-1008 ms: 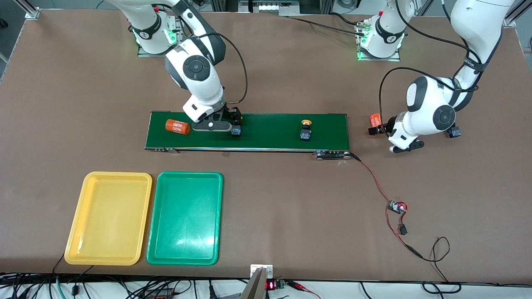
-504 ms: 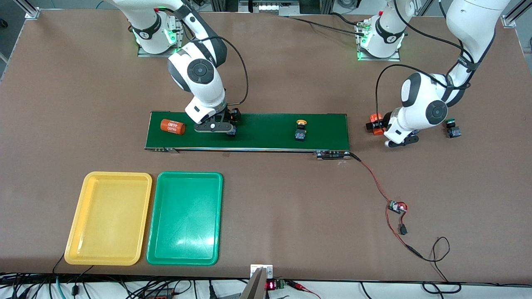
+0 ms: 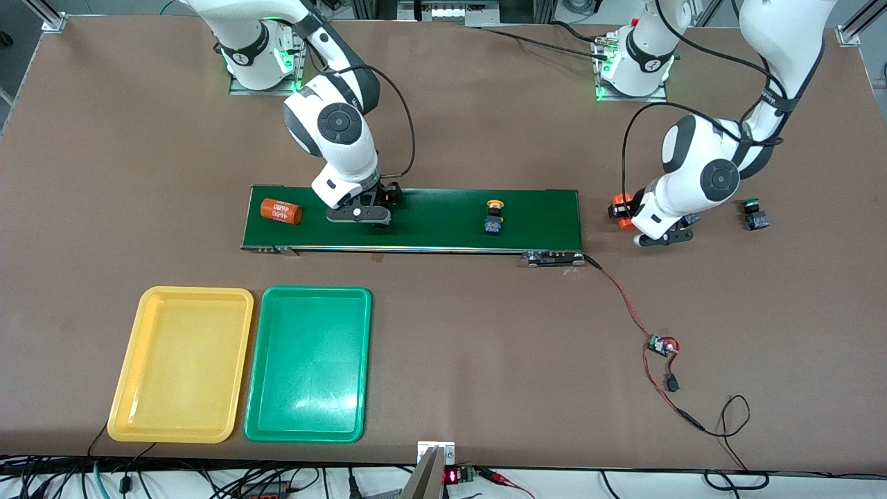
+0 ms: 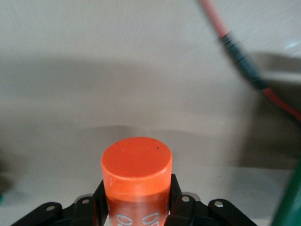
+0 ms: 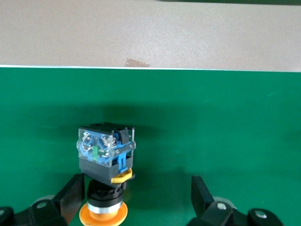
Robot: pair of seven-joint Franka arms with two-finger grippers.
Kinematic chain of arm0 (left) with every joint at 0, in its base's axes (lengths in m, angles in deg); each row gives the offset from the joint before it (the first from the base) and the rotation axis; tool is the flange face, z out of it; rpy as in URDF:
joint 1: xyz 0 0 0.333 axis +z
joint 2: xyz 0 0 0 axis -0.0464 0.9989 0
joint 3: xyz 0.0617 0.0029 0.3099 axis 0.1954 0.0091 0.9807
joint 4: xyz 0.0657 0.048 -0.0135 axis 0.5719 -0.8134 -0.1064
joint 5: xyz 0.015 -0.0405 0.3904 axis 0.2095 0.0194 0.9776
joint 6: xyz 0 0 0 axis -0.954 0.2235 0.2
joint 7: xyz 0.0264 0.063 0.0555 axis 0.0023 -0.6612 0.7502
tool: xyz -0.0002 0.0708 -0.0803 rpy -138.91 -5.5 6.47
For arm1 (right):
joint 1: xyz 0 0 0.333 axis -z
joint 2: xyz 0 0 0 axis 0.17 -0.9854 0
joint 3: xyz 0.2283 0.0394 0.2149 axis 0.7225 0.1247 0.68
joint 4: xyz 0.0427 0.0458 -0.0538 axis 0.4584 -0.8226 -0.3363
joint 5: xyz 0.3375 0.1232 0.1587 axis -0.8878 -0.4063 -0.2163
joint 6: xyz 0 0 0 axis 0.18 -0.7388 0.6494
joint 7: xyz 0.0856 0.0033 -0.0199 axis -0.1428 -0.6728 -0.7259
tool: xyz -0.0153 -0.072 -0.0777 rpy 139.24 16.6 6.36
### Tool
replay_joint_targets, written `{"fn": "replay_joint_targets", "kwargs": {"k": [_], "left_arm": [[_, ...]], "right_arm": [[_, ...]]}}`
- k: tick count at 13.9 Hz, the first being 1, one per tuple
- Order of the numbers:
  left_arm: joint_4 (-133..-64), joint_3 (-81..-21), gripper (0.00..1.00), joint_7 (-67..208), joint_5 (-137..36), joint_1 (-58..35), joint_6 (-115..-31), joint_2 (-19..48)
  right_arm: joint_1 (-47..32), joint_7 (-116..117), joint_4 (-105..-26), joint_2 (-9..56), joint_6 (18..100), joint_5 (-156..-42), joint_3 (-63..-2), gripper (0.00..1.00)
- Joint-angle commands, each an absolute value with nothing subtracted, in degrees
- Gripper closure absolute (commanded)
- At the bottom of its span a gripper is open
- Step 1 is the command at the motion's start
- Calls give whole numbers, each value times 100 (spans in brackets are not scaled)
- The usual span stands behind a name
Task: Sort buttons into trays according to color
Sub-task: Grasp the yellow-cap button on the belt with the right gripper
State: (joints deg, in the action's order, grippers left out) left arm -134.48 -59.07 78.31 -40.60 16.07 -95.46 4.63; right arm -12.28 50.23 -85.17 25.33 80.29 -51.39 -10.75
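- So, picking stage: both trays are bare, the yellow tray (image 3: pixel 180 364) and the green tray (image 3: pixel 308 364) sitting side by side nearer the front camera than the conveyor belt (image 3: pixel 416 222), so no button is sorted yet.
- My right gripper (image 5: pixel 136 195) is down on the belt with its fingers spread wide on either side of a yellow-capped button (image 5: pixel 106 165) lying on its side. One finger looks just beside it, the other well apart. Nothing's gripped yet.
- My left gripper (image 4: pixel 136 212) is off the belt's end, toward the left arm's end of the table, fingers pressed in on an orange cylinder (image 4: pixel 136 174). That's not a button, so I'd guess it's just being fed or cleared.
- A second yellow-capped button (image 3: pixel 493 216) sits farther along the belt, a green-capped button (image 3: pixel 754 215) is on the table near my left arm, and another orange cylinder (image 3: pixel 280 211) lies on the belt near my right gripper.
- Next move as I see it: squeeze the right fingers on the button, lift straight up, carry it to the yellow tray.
- Room-wise, bare table between belt and trays. Watch the belt's raised edge and that neighbouring cylinder.
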Motion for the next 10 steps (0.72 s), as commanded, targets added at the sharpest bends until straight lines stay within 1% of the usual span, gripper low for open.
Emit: {"fn": "replay_joint_targets", "kwargs": {"k": [1, 2, 4, 5, 6, 8, 9, 10], "left_arm": [[-13242, -5968, 100, 6886, -3959, 1624, -9361, 156], [-13075, -6142, 100, 6586, -3959, 1624, -9169, 121], [-12610, -6450, 100, 5822, -3959, 1624, -8363, 112], [-12477, -6730, 100, 5505, -3959, 1624, -8141, 111], [-12371, -6976, 100, 5319, -3968, 1624, -8069, 111], [-12352, -7250, 100, 5221, -3959, 1580, -8059, 103], [-12344, -7373, 100, 5116, -3898, 1493, -8068, 111], [-12344, -7400, 100, 4863, -3758, 1396, -8103, 120]], "right_arm": [[-1333, 5198, -8403, 2378, 8053, -4971, -1174, 0], [-1324, 5198, -8403, 2360, 8053, -4971, -1175, 0], [-1333, 5198, -8386, 2290, 8131, -4919, -1236, 0], [-1350, 5198, -8368, 2290, 8149, -4875, -1245, 9], [-1350, 5189, -8368, 2290, 8149, -4866, -1254, 20], [-1350, 5180, -8307, 2290, 8123, -4866, -1254, 60], [-1350, 5172, -8263, 2290, 8088, -4866, -1271, 74], [-1350, 5163, -8202, 2299, 8036, -4875, -1323, 82]]}}
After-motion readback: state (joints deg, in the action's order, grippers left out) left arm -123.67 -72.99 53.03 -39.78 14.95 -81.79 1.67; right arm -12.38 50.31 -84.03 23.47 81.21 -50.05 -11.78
